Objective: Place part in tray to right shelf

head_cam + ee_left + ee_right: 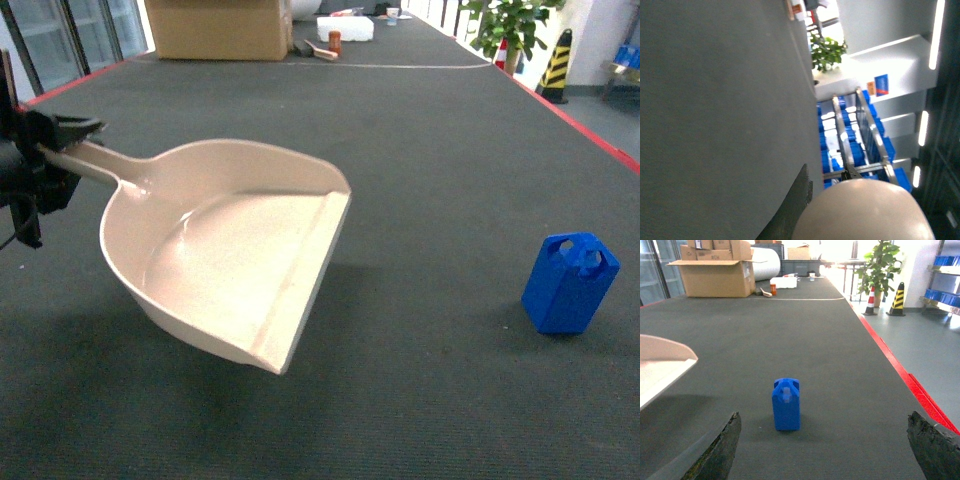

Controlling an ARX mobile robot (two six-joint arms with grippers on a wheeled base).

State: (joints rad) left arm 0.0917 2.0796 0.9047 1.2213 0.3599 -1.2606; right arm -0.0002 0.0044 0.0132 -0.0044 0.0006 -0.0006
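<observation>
Left end effector [60, 140] clamped on tray [225, 255] handle, tray held tilted above table's [420, 130] left side. Part [570, 283] upright near right edge, apart. Right end effector [822, 445] spread wide, facing part: advance centred, close on flat sides.

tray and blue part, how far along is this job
Done: the left gripper holds the tray by its handle, raised off the dark surface, its shadow below. In hand: the right gripper is open and lined up on the part, which stands upright, untouched and outside the tray. Left: grasp the part, put it in the empty tray, then carry it to the right shelf.
</observation>
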